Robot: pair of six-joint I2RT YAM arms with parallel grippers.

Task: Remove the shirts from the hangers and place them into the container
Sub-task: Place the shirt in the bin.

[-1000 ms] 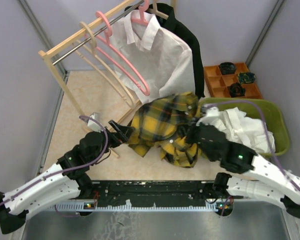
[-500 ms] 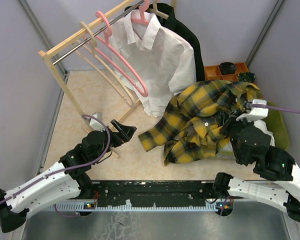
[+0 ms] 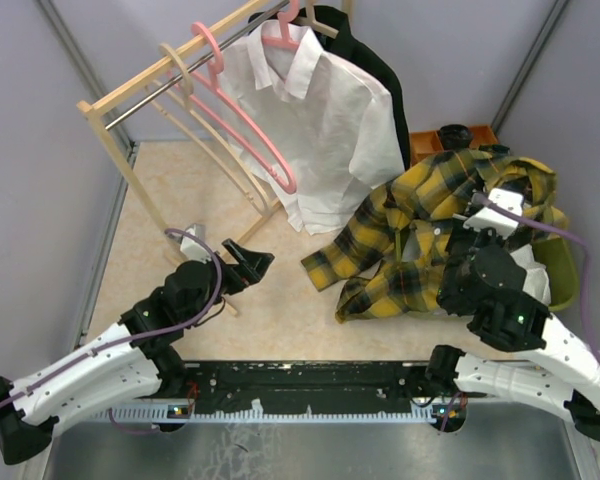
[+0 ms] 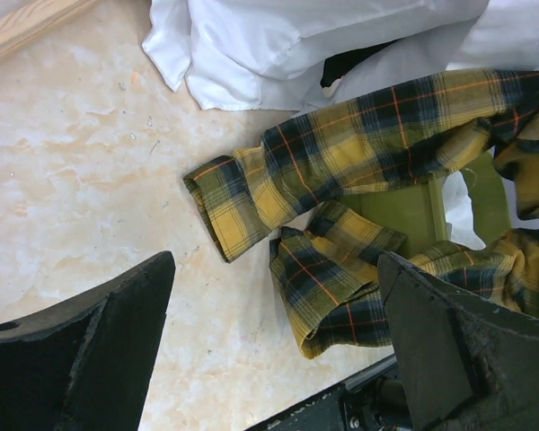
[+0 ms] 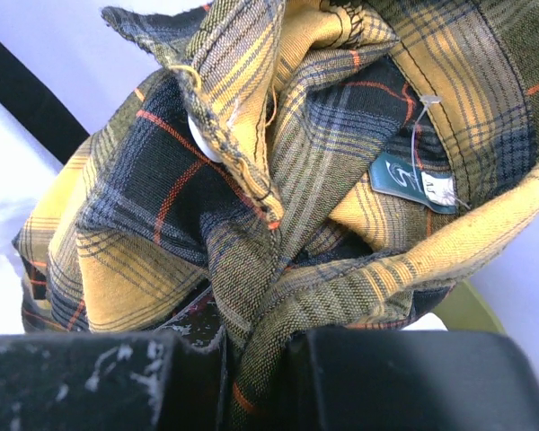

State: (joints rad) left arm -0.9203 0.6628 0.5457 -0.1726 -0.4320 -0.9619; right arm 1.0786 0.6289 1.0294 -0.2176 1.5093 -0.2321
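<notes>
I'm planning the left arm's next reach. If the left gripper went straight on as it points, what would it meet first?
Most likely the plaid shirt's loose sleeve, lying on the table. The open left gripper faces it with nothing between. Depth is uncertain.

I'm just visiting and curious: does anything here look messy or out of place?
Yes: the plaid shirt, pinched in the right gripper, lies half over the green container; its sleeves trail on the table outside it.
</notes>
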